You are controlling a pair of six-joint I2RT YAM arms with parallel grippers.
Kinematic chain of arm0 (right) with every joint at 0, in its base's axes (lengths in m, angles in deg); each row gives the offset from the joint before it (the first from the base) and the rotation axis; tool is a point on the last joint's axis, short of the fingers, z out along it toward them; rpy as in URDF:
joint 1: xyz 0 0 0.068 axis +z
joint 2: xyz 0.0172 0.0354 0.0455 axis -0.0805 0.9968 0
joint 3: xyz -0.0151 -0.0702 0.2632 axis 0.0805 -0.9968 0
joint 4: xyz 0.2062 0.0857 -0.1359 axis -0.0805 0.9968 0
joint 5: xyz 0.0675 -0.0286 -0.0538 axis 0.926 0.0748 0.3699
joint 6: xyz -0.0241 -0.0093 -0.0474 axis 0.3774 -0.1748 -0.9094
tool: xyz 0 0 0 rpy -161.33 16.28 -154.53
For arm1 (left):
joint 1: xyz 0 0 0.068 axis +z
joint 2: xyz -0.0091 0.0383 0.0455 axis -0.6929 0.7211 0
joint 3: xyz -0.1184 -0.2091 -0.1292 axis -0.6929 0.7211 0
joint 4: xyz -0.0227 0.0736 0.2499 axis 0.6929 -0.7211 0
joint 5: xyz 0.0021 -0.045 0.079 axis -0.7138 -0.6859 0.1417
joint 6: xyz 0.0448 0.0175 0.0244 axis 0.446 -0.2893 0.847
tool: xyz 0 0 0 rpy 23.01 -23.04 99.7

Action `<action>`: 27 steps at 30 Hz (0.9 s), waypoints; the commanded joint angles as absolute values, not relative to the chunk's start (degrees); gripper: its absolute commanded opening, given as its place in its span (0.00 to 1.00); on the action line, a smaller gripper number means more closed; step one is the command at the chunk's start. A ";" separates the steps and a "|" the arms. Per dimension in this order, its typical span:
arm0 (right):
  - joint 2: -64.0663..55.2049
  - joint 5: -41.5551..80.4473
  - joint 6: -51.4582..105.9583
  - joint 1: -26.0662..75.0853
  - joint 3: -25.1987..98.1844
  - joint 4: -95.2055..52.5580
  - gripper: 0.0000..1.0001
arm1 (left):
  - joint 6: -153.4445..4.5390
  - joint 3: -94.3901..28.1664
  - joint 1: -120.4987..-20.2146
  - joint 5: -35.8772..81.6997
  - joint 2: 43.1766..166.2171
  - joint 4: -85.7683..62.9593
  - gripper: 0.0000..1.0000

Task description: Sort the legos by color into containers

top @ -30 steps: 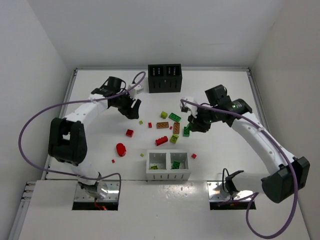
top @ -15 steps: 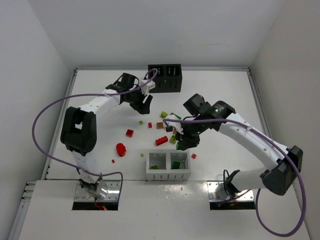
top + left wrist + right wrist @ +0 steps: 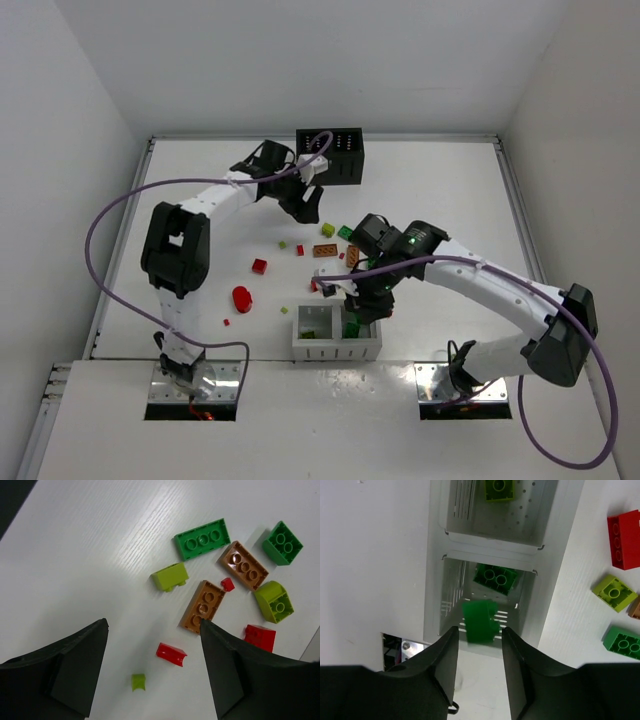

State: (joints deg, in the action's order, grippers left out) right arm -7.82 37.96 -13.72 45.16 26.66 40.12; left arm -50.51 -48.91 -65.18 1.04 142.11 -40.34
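My right gripper (image 3: 479,647) is open above the white box (image 3: 555,580), over its nearer compartment. A dark green brick (image 3: 480,621) is blurred just beyond my fingertips, free of them, above another dark green brick (image 3: 495,577) lying in that compartment. The other compartment holds a lime brick (image 3: 498,488). My left gripper (image 3: 152,630) is open and empty above a small red brick (image 3: 171,653) and a tiny lime piece (image 3: 137,681). Beyond lie orange-brown bricks (image 3: 203,606), a long dark green brick (image 3: 202,539) and a lime brick (image 3: 170,576).
The black box (image 3: 329,155) stands at the back, just behind my left gripper (image 3: 305,205). The white box (image 3: 336,350) stands near the front edge, under my right gripper (image 3: 362,305). A red oval piece (image 3: 242,298) and a red brick (image 3: 260,266) lie to the left.
My right arm carried a dark green brick from the pile to over the white box and opened. My left arm swung right from the table's left side to over the pile.
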 commanded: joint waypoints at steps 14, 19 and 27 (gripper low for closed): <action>-8.52 28.62 -5.42 44.87 27.04 30.56 0.49 | -50.66 -57.71 -72.50 3.74 152.16 -40.94 0.79; -10.54 22.37 1.52 44.34 22.22 25.73 0.56 | -52.32 -57.10 -73.12 5.85 152.69 -39.88 0.76; -12.91 14.10 8.21 41.17 19.04 20.54 0.60 | -54.17 -57.62 -74.26 8.50 155.50 -39.35 0.52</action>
State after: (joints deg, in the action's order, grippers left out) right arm -11.19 19.16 3.77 42.01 19.47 24.95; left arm -53.09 -55.88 -72.98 7.62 154.41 -40.53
